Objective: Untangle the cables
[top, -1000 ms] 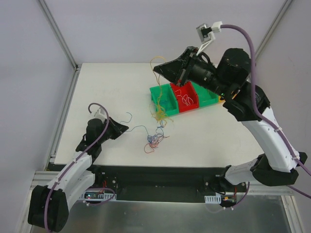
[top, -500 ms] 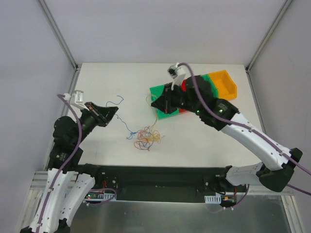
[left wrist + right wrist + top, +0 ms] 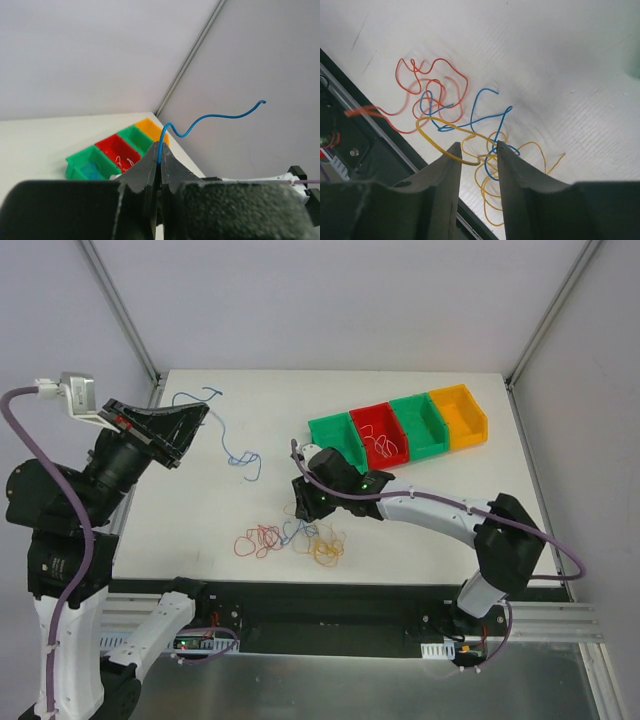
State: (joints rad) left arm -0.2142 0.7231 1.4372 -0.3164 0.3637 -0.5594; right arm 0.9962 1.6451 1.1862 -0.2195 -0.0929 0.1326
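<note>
Thin blue wire point(image 3: 200, 121) is clamped in the left pincer point(image 3: 160, 161), jaws together on it, held high off the white table point(image 3: 200, 510). Its tail hangs below the tips, apart from the bunch. The red curls point(image 3: 436, 82) and orange-yellow curls point(image 3: 487, 172) lie loosely bunched under the right pincer point(image 3: 478, 156), jaws apart with a yellow loop between them (not pinched yet, I think). Step: freeing one strand at a time. Next: close on yellow, draw it out slowly. Beyond the right pincer: green plastic bin point(image 3: 82, 170) holds blue strands, red plastic bin point(image 3: 117, 152) white ones, other two bins can't tell
</note>
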